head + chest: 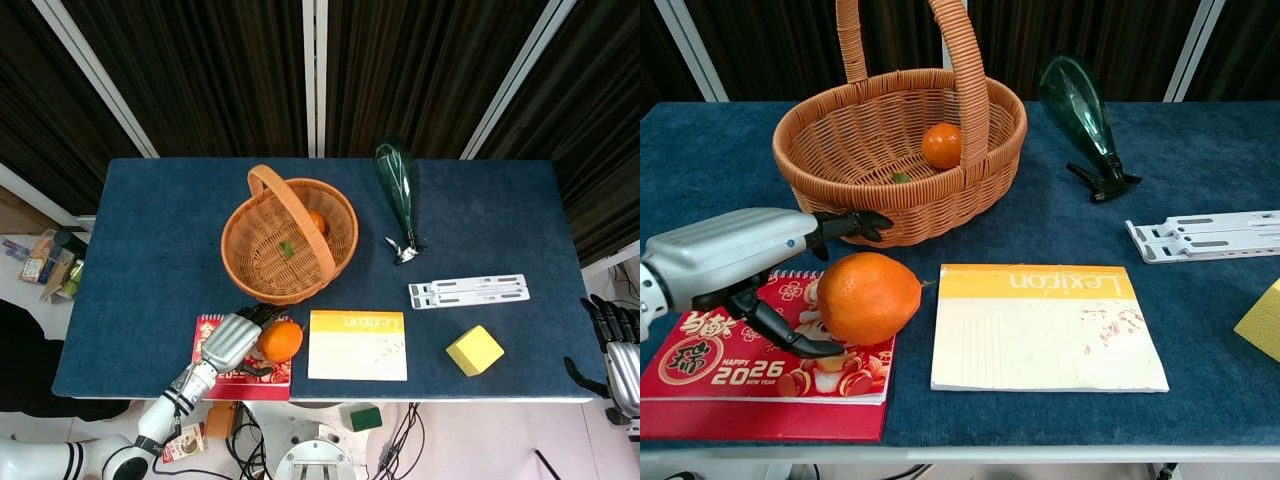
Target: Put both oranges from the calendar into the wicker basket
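Observation:
A large orange (869, 297) (280, 340) sits on the red 2026 calendar (710, 375) (204, 330) near the table's front edge. My left hand (745, 257) (231, 343) is beside it on its left, fingers spread around the fruit; thumb low at its near side, other fingers reaching past its far side. I cannot tell whether they touch it. A smaller orange (941, 144) (317, 222) lies inside the wicker basket (820, 145) (240, 260) behind the calendar. My right hand (618, 350) hangs off the table's right edge, holding nothing.
A Lexicon book (1040, 330) lies right of the calendar. A green spray bottle (1080, 105), a white folded stand (1205, 236) and a yellow block (474, 350) occupy the right half. The basket's tall handle (965, 60) arches over its middle.

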